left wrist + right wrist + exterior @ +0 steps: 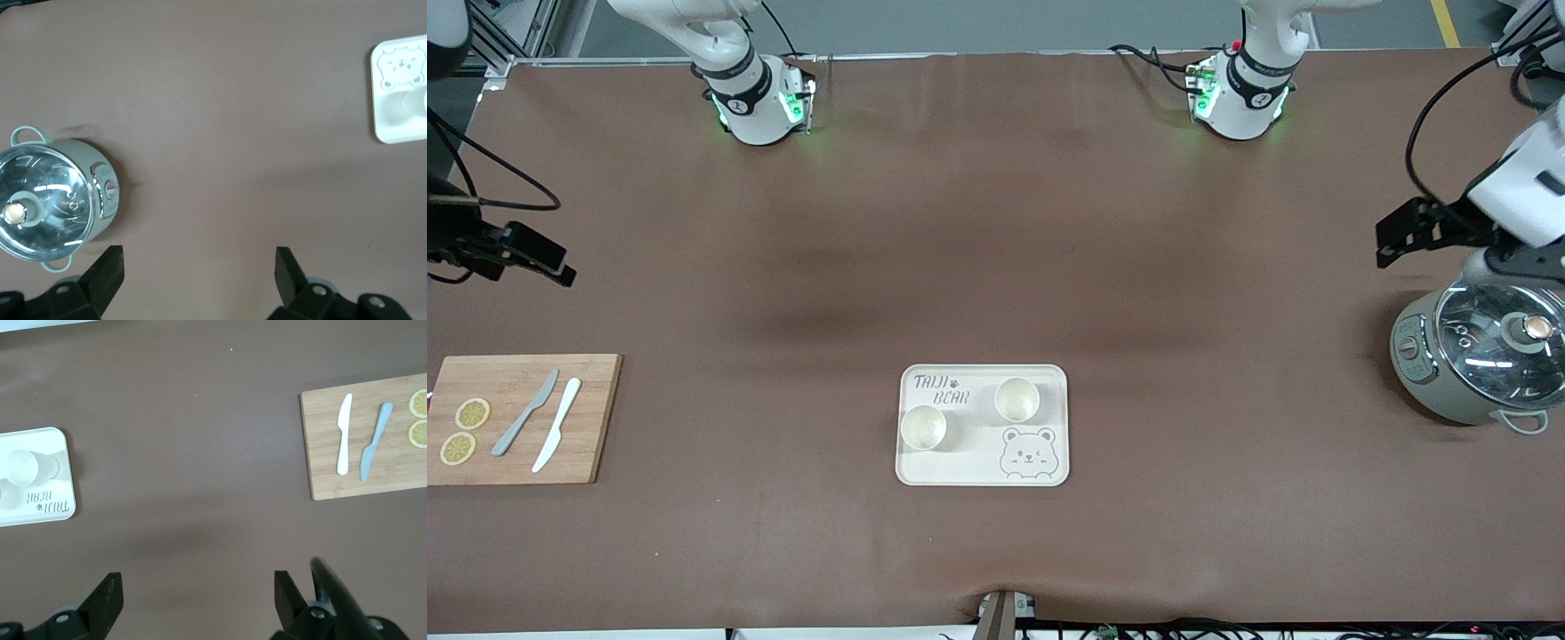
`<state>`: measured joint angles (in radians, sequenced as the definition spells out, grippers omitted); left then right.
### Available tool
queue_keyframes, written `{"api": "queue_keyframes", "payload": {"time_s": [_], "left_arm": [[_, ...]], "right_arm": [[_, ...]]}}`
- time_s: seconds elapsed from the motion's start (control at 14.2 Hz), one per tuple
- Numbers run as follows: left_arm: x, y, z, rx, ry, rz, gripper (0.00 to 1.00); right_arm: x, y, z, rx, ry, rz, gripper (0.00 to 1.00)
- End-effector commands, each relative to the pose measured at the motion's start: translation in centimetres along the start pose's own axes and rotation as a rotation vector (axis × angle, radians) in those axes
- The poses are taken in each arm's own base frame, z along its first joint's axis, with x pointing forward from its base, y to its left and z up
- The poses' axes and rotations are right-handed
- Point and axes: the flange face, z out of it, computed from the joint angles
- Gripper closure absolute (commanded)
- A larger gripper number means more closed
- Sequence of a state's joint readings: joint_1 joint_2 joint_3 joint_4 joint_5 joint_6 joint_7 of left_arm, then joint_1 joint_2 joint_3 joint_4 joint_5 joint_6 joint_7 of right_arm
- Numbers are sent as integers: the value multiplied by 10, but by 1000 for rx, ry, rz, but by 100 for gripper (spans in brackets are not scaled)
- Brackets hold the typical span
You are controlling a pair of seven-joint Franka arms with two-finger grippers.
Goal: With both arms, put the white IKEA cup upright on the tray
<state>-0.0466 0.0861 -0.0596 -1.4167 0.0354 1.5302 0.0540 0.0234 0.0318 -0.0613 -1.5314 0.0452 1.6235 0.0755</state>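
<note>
The cream tray [969, 467] with "TAIJI BEAR" lettering and a bear face lies in the middle of the table. Two white cups stand upright on it: one [923, 428] toward the right arm's end, the other [1016, 399] beside the lettering. My left gripper [1385, 240] is open and empty in the air at the left arm's end, over the table beside the pot; its wrist view [198, 252] shows bare table between the fingers and the tray [390, 127] far off. My right gripper [560, 265] is open and empty over the table at the right arm's end [197, 576]; its view shows the tray [40, 510] and a cup [20, 467].
A grey-green pot with a glass lid [1476, 356] stands at the left arm's end, also in the left wrist view [53, 207]. A wooden cutting board [596, 418] with two knives and two lemon slices lies at the right arm's end [320, 447].
</note>
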Motion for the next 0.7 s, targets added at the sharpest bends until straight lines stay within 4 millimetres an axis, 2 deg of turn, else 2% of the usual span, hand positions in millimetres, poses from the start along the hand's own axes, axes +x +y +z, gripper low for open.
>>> {"api": "queue_keyframes", "payload": {"time_s": [0.0,0.21,0.42,0.63], "left_arm": [[-18,14,-5,-18,3,25,0],[-19,22,-10,-18,12,30,0],[-19,25,-10,-20,13,25,0],[-18,24,-9,-20,9,25,0]], "right_arm": [[1,-7,-21,-66,-37,-31,0],[8,-14,-33,-74,-52,-39,0],[5,-22,-31,-69,-63,-44,0],[5,-2,-29,-59,-84,-16,0]]}}
